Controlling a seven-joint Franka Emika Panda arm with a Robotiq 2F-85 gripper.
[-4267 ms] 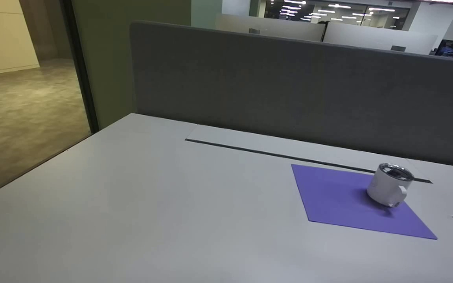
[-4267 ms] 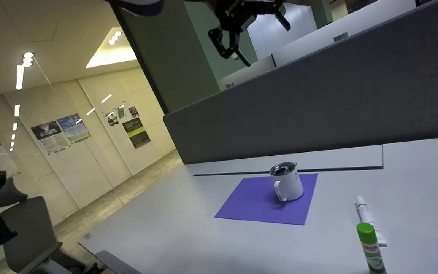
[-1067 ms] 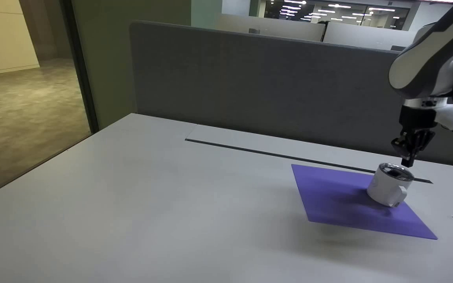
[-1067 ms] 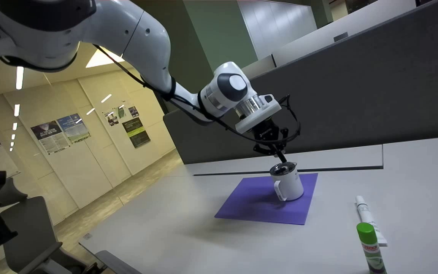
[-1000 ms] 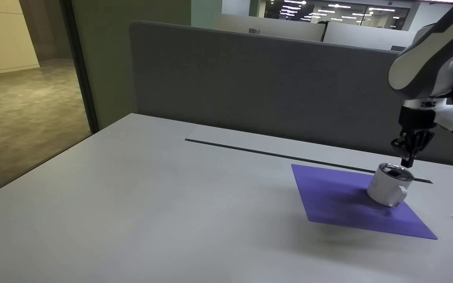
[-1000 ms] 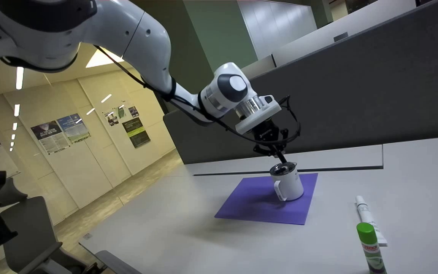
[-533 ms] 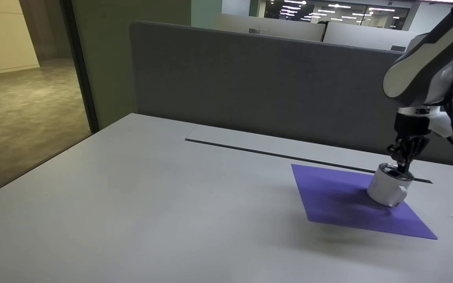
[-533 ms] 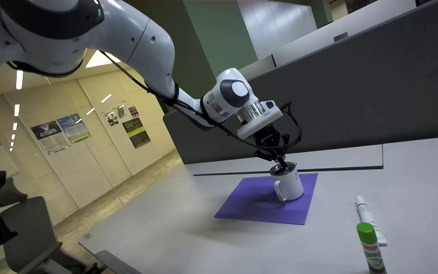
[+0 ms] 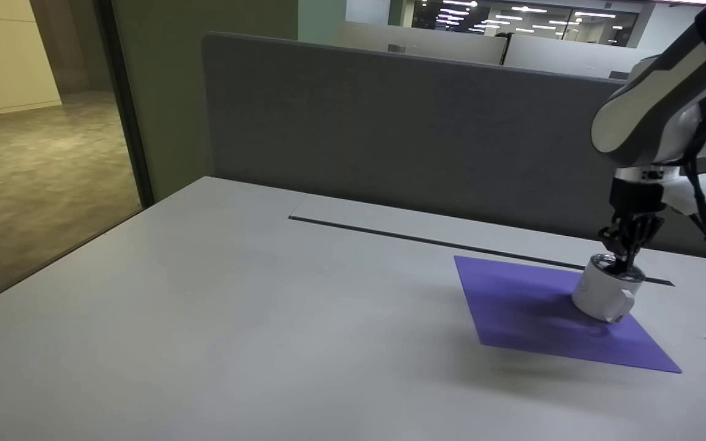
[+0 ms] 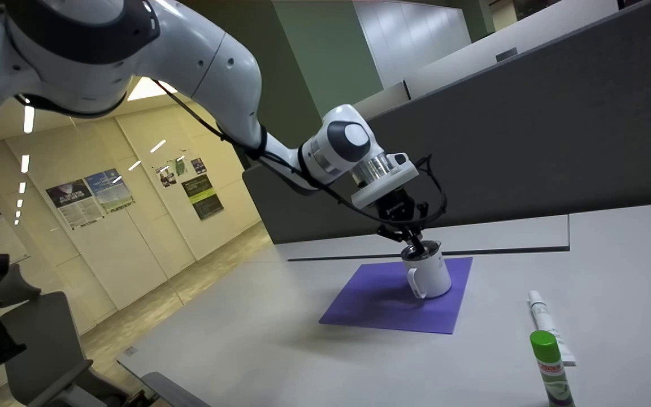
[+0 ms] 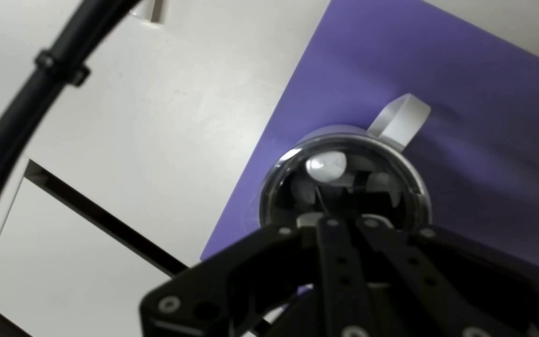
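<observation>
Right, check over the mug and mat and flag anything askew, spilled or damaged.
Nothing stands out. The white mug stands upright on the purple mat, its clear lid on and its handle seemingly intact, with no spill in sight. The gripper is shut, close over the lid; whether it touches, I cannot tell.

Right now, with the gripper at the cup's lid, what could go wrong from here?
The shut gripper is at the lid, possibly touching; pressing down off-centre might tip the cup. The cup stands on a thin purple sheet, so a sideways push could slide both. The black cable loops beside the gripper and might catch.
</observation>
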